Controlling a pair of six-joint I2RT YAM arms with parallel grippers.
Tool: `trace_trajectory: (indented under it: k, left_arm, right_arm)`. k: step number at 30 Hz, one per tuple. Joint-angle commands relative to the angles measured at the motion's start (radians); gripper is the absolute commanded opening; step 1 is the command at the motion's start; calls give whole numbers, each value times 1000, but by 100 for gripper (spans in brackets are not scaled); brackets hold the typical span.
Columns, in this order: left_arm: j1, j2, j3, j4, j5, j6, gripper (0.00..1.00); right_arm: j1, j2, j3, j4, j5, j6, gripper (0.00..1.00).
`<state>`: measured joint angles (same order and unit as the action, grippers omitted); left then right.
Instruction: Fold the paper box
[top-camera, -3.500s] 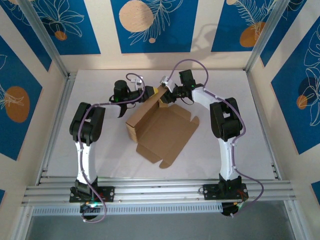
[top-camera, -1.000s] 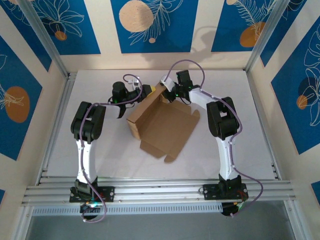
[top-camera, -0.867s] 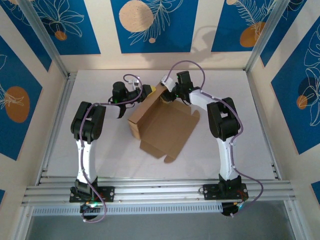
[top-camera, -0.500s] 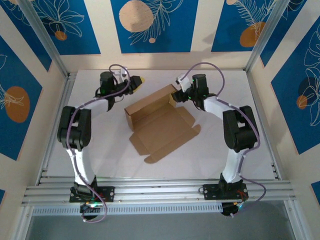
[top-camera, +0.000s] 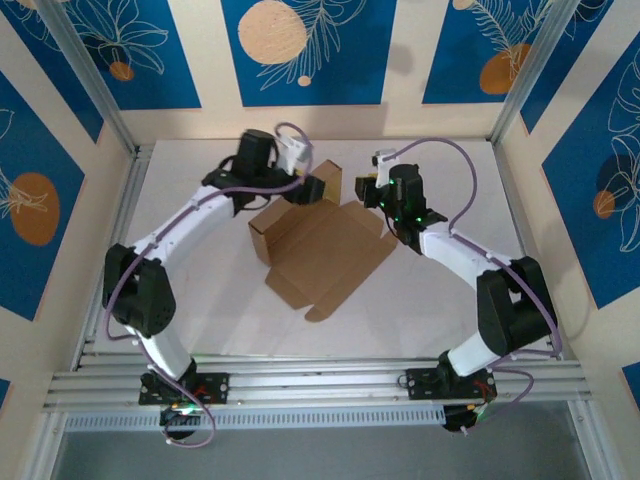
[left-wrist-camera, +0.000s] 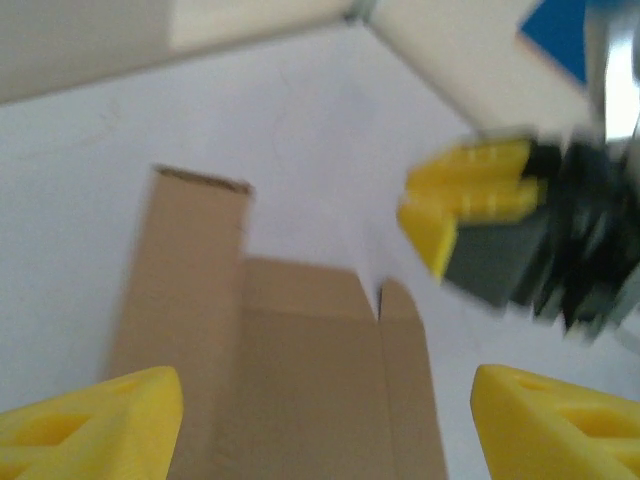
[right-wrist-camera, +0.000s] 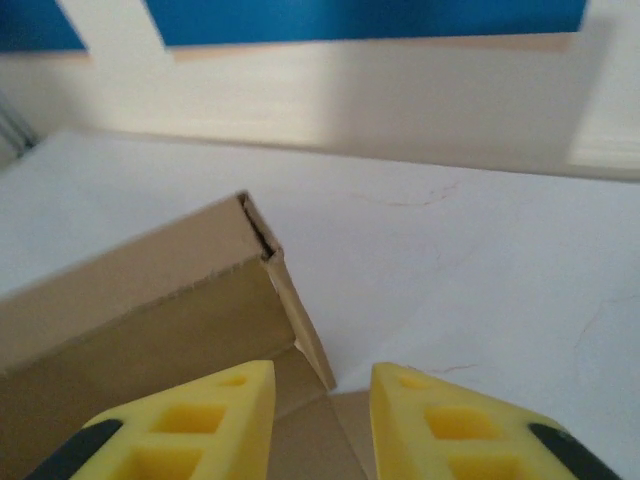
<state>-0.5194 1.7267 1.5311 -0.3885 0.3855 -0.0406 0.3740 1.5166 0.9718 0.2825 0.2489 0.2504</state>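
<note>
Squaring up the far wall is the step in hand, I'd judge. Left gripper hovers spread wide and empty above the paper box, which lies mid-table, mostly flat, with its left and far walls raised. Right gripper sits just beside the far wall's right corner, fingers narrowly apart, holding nothing. Next move likely calls for pinching a side flap and folding it inward.
</note>
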Motion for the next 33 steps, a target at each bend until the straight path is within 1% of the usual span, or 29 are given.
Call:
trace_trajectory:
  k: [1,2,4,6,8,9,12,14,17,19,20,22,26,30,33]
  left_arm:
    - [-35,19,38,-256,-238,175,79]
    - [-48,36,57,-280,-293,170,80]
    - [-69,74,104,-328,-360,170,82]
    - [-87,110,145,-365,-424,177,81]
    - [-97,147,192,-404,-498,177,79]
    - [-97,158,205,-415,-521,171,79]
    - [-97,171,209,-412,-595,157,76]
    - [-90,178,204,-403,-641,156,72]
    - [-70,179,190,-383,-674,141,66]
    - [-38,168,168,-362,-640,101,64]
    - [-15,157,148,-345,-596,74,63]
    - [28,134,101,-308,-528,26,62]
    - [103,102,17,-247,-425,-42,61]
    - [156,91,-27,-207,-377,-99,59]
    - [180,78,-62,-183,-347,-129,58]
  right_arm:
    - [6,-5,-45,55,88,156,31]
    - [6,4,-64,82,88,154,31]
    - [0,23,-99,127,78,141,33]
    - [-25,31,-121,139,55,175,33]
    - [-60,33,-132,159,-3,221,33]
    - [-70,33,-137,174,-19,224,32]
    - [-83,35,-149,190,-7,233,32]
    - [-91,36,-154,200,-12,252,32]
    - [-93,36,-159,216,-17,287,32]
    - [-92,24,-159,203,13,331,33]
    - [-97,14,-160,187,27,357,29]
    - [-120,0,-159,159,-4,398,27]
    - [-155,-12,-164,151,-83,415,27]
    - [-157,6,-158,169,-129,402,27]
    - [-158,20,-153,188,-169,400,27]
